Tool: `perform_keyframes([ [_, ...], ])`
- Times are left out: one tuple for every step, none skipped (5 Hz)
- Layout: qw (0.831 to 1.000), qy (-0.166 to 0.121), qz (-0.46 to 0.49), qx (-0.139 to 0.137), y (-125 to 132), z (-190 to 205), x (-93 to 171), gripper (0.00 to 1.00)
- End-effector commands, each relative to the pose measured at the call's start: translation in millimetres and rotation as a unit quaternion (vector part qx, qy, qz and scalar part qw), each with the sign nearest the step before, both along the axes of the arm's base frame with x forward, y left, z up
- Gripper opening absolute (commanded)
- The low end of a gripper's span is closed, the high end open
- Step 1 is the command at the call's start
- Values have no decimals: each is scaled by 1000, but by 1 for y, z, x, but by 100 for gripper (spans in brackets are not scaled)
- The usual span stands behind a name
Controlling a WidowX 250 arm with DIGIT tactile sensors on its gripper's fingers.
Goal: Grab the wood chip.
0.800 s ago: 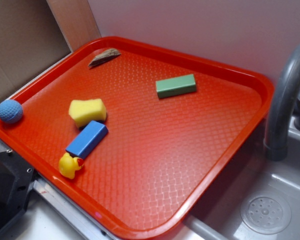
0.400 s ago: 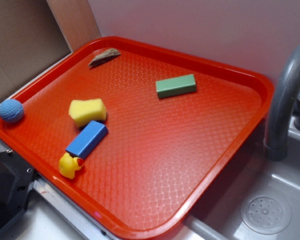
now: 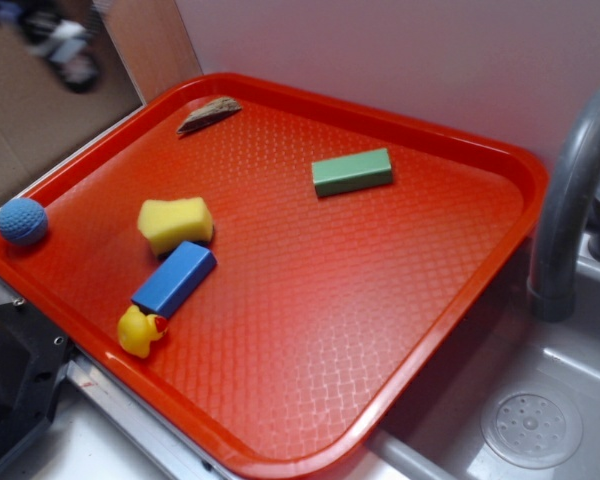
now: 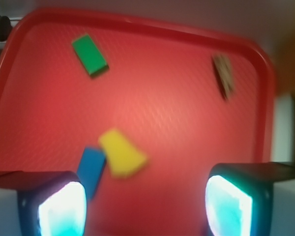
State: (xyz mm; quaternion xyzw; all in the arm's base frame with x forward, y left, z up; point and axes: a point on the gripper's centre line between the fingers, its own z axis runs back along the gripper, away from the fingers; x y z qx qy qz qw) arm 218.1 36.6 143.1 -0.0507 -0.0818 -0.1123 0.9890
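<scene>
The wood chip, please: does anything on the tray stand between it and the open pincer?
Nothing visible does. The wood chip lies alone near the tray's far rim; the yellow sponge and blue block sit off to the side of the pincer.

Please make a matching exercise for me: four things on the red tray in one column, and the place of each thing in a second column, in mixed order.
Things:
1. wood chip
2. green block
3. blue ball
4. rubber duck

Places:
A. against the tray's left rim
B. by the near rim, at the end of the blue block
C. far corner of the tray
D. alone, toward the far right

Pairs: 1-C, 2-D, 3-A, 4-B
</scene>
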Motion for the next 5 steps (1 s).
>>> perform_keyframes([
  [995,-33,-68,60,9,-54,101,100],
  [994,-65,-65,63,14,-66,119,100],
  [992,-85,-54,77,21,-71,130,100],
  [993,-81,-47,68,34,-82,139,100],
  [990,-98,-5,97,56,-80,141,100],
])
